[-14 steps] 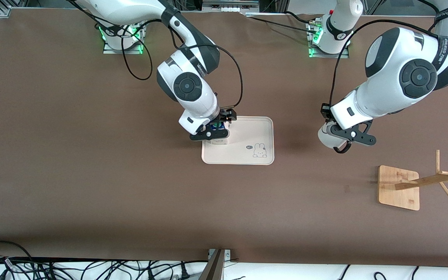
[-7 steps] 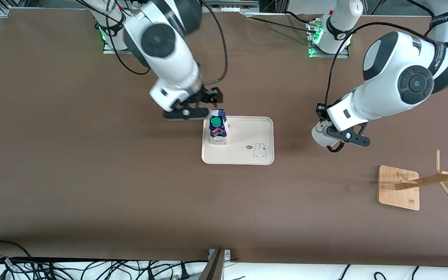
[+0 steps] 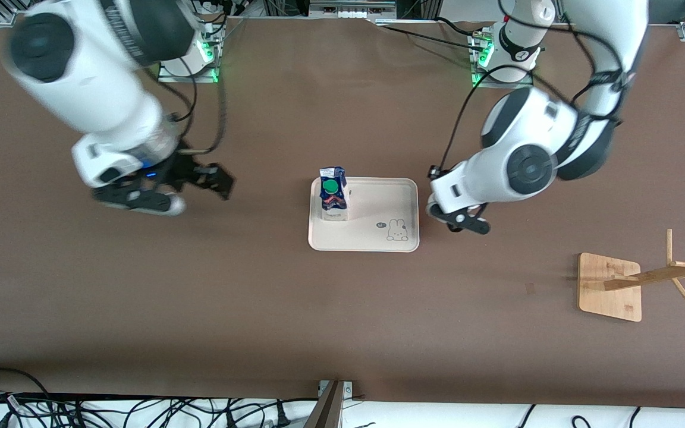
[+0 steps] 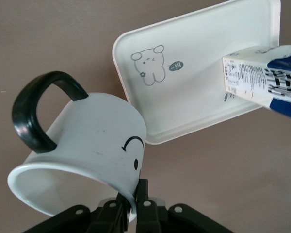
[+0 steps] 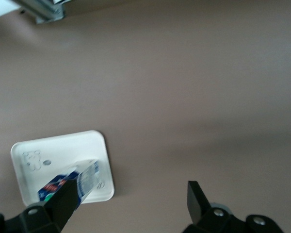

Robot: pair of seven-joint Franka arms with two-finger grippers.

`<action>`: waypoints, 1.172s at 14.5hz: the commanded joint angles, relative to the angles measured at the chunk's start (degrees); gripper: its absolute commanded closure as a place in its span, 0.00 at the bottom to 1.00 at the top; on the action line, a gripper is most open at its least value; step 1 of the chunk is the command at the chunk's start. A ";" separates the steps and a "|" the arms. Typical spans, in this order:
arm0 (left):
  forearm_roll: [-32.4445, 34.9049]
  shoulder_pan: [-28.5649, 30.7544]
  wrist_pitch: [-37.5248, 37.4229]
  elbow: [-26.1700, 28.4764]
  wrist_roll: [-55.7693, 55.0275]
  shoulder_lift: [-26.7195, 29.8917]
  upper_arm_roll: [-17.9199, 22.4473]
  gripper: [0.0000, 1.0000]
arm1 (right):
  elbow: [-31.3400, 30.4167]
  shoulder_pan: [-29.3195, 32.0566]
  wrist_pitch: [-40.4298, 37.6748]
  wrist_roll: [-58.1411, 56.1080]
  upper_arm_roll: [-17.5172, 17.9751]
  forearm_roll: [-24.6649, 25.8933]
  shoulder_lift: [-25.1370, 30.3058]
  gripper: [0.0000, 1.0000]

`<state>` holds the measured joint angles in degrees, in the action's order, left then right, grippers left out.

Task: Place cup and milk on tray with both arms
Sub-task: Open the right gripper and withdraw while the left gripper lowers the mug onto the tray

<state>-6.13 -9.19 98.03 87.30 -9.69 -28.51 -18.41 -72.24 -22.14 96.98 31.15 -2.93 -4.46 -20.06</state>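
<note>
one milk (image 3: 333, 196) carton stands upright on the one tray (image 3: 378, 238), at the tray's end toward the right arm; one cup (image 4: 82, 150) is up in the air, tilted. the left gripper (image 4: 131, 208), fingers clamped on the cup's rim, hangs over the table just beside the tray; the right gripper (image 3: 191, 190), jaws wide apart and holding nothing, hangs over the table toward the right arm's end.

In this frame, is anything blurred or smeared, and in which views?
Front view: the right arm and right gripper are motion-smeared, while the milk, tray and left gripper stay crisp. Right wrist view: soft throughout, the carton streaked. Left wrist view: sharp, the cup clearly defined.
</note>
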 commanded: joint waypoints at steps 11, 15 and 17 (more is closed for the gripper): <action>-5.91 -6.71 6.30 -6.35 -21.52 -11.40 1.44 1.00 | 0.09 10.62 0.13 -6.89 0.29 6.55 -6.57 0.00; -5.20 -10.40 8.15 -6.35 -16.96 -12.97 4.33 1.00 | -5.35 15.62 3.65 -14.94 0.90 7.01 -3.86 0.00; -5.20 -11.20 8.15 -6.35 -14.49 -13.59 4.61 1.00 | -7.30 15.81 7.42 -18.04 0.99 7.54 -1.31 0.00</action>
<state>-10.90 -18.72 106.43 82.94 -27.26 -40.55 -15.31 -75.18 -7.39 101.29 16.24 -3.10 2.04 -25.95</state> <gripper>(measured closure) 0.912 0.000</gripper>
